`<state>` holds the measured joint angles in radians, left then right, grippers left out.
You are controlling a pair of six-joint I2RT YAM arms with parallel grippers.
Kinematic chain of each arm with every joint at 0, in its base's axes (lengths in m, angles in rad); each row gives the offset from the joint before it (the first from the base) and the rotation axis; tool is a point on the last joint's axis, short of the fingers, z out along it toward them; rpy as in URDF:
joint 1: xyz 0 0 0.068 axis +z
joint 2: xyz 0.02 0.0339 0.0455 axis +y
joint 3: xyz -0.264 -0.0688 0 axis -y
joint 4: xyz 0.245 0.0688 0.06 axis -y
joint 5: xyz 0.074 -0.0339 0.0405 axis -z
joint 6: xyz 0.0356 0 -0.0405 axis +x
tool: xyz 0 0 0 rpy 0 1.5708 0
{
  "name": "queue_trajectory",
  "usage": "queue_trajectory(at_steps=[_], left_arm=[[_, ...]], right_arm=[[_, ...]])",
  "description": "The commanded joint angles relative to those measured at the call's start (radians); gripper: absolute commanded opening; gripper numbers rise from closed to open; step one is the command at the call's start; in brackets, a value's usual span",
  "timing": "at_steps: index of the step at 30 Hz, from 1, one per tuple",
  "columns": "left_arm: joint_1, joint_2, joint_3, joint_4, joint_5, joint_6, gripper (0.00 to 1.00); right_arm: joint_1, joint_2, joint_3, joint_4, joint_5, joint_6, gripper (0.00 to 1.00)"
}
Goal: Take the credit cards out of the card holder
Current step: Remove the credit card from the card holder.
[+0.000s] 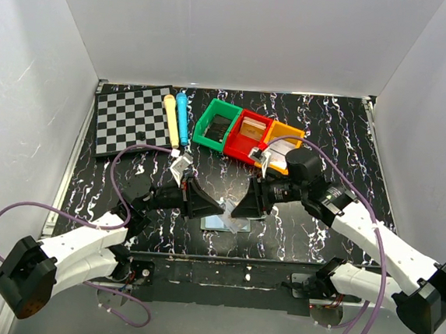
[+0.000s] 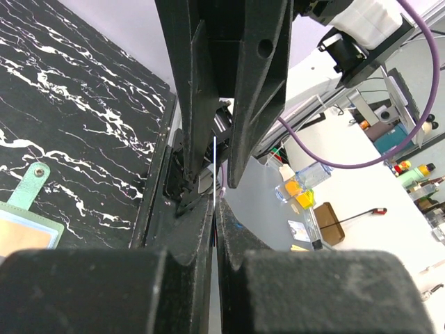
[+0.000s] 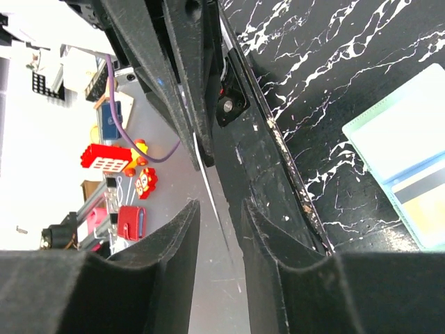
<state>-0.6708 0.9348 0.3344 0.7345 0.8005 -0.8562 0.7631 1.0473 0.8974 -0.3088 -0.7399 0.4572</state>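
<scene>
Three bins (image 1: 204, 128), two tubes (image 1: 170, 120), one checkerboard (image 1: 132, 120), one card holder (image 1: 216, 223), two arms (image 1: 83, 242).

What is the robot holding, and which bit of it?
The left tool pinches a thin card, seen edge-on, by one end. The right tool is open around the card's other end, not gripping it.

Both arms reach inward over the table near the middle of its near edge, tips facing and almost meeting; the left gripper (image 1: 218, 207) is clamped on an edge-on credit card (image 2: 215, 160), and the right gripper (image 1: 236, 210) stands with fingers parted on either side of that card.
</scene>
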Motion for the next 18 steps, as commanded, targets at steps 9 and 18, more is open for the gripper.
queue_trajectory(at_steps=[9,18], left_arm=[[-0.003,-0.024,-0.026,0.054,-0.03,-0.021,0.0],[-0.003,-0.036,-0.031,0.043,-0.041,-0.017,0.0]], right_arm=[[-0.039,-0.043,-0.011,0.088,0.01,0.044,0.36],[-0.064,-0.041,-0.014,0.08,-0.038,0.041,0.34]])
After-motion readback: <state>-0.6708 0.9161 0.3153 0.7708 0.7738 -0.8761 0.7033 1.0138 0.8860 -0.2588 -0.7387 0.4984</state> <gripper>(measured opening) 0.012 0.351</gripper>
